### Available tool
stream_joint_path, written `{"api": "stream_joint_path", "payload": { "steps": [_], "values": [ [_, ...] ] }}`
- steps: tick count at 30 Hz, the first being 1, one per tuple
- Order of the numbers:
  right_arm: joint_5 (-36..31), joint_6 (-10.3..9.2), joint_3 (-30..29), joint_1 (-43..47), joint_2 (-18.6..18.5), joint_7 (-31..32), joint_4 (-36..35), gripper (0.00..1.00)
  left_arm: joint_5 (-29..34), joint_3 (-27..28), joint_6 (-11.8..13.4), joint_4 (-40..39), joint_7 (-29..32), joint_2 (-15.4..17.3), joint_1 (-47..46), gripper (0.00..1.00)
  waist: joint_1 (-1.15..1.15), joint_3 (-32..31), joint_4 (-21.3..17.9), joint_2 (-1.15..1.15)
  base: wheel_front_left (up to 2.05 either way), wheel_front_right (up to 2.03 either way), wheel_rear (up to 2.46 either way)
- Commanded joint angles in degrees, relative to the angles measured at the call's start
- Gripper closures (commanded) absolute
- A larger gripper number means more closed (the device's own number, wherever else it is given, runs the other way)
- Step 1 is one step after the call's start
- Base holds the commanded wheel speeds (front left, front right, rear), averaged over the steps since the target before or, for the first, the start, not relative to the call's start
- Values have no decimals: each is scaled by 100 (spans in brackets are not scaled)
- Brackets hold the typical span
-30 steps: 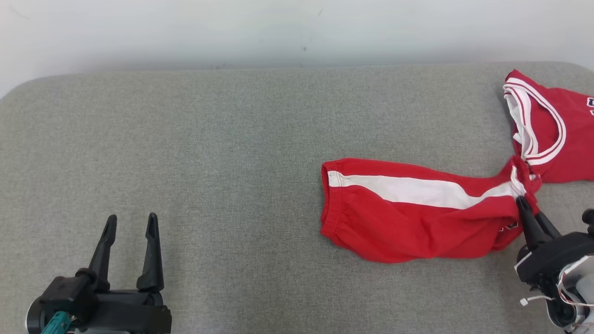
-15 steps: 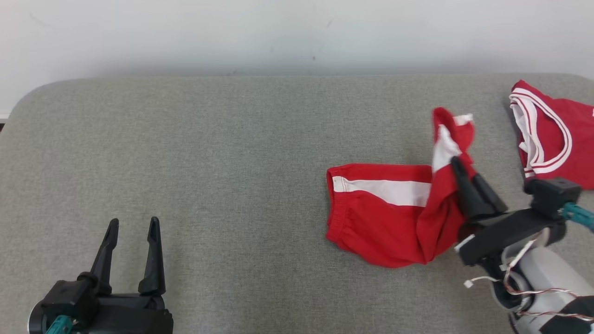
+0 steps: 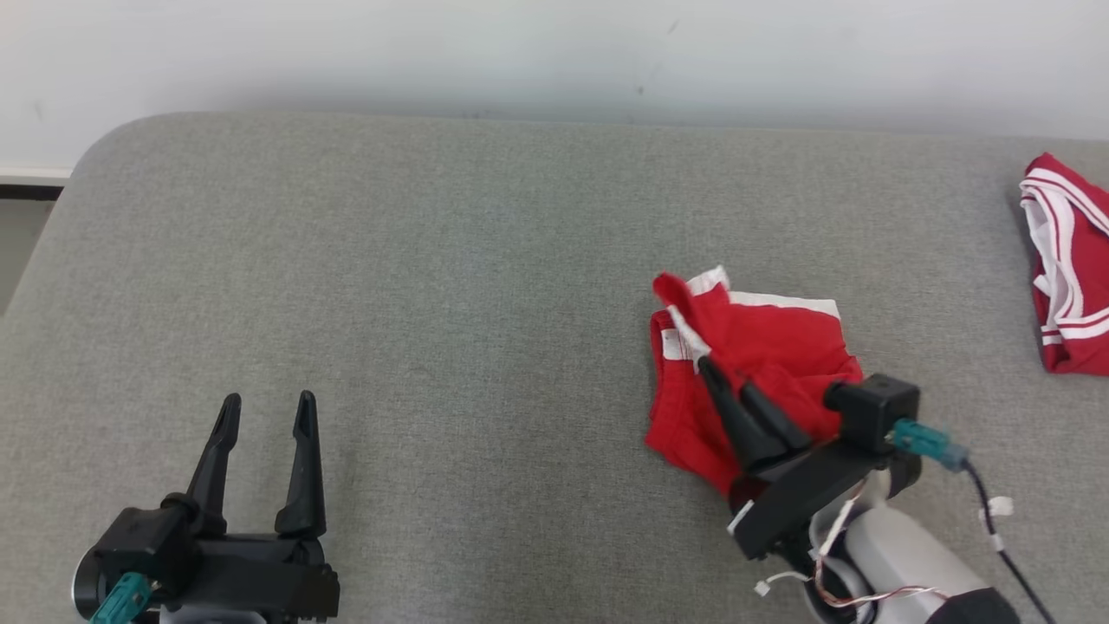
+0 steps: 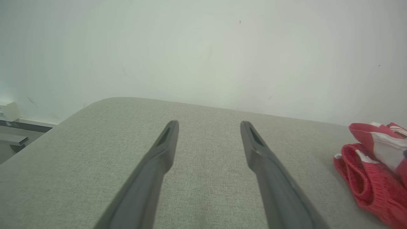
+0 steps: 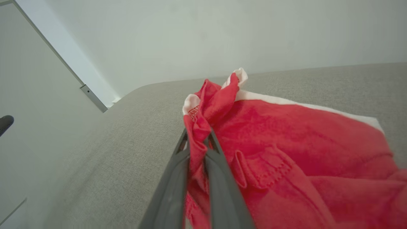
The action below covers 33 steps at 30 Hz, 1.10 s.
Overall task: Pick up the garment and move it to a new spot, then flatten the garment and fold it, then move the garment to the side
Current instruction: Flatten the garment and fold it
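Head view: grey fabric-covered table (image 3: 416, 260) spans frame, white wall (image 3: 520, 52) behind. Right of centre, red shorts (image 3: 780, 342) with white side stripe lie bunched on table, waistband toward left, one end raised and doubled over rest. At far right edge, red jersey (image 3: 1070, 286) with white trim, well apart from shorts. Lower right, right gripper (image 3: 726, 376) nearly closed, pinching fold of shorts' cloth between fingers; right wrist view shows same pinch. Lower left, left gripper (image 3: 269, 399) with jaws wide apart, holding nothing.
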Motion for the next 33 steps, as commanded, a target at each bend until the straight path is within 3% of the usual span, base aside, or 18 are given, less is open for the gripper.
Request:
{"api": "stream_joint_path", "payload": {
  "steps": [1, 4, 5, 6, 7, 13, 22, 23, 24, 25, 33],
  "values": [
    [-59, -17, 61, 35, 93, -32, 83, 100, -64, -11, 7, 21, 2, -7, -90, 0, 0, 45, 59, 0, 0, 0, 0],
    [-95, -17, 140, 26, 228, -45, 305, 100, -76, -17, 7, 51, 2, -10, -94, 0, 0, 43, 87, 0, 0, 0, 0],
    [-120, -17, 161, 1, 254, -86, 352, 64, -78, -17, 7, 55, 2, -11, -100, 0, 0, 40, 87, 0, 0, 0, 0],
    [-149, -17, 176, -29, 267, -128, 378, 18, -80, -11, 7, 55, 1, -12, -104, 0, 0, 36, 79, 0, 0, 0, 0],
    [-148, -17, 175, -55, 270, -170, 398, 0, -82, 5, 7, 59, 2, -13, -101, 0, 0, 29, 63, 0, 0, 0, 0],
    [-234, -17, -69, -128, 36, -403, 132, 0, -39, 124, 7, 35, 2, -13, 5, 0, 0, -30, -96, 0, 0, 0, 0],
    [-259, -17, -1205, 277, -484, -488, -180, 0, -41, 127, 7, -16, 2, -13, 30, 0, 0, -48, -184, 0, 0, 0, 0],
    [-276, -17, -1280, 320, -546, -480, -151, 51, -38, 122, 7, -20, 2, -14, 23, 0, 0, -43, -182, 0, 0, 0, 0],
    [-351, -17, -1342, 346, -616, -479, -119, 88, -34, 118, 7, -20, 2, -13, 16, 0, 0, -41, -175, 0, 0, 0, 0],
    [-393, -17, -1376, 365, -643, -480, -104, 100, -28, 113, 7, -23, 1, -13, 15, 0, 0, -41, -169, 0, 0, 0, 0],
    [-525, -17, -1191, 248, -677, -276, 248, 100, -1, 86, 7, 5, 2, -13, -23, 0, 0, -22, -97, 0, 0, 0, 0]
  ]
}}
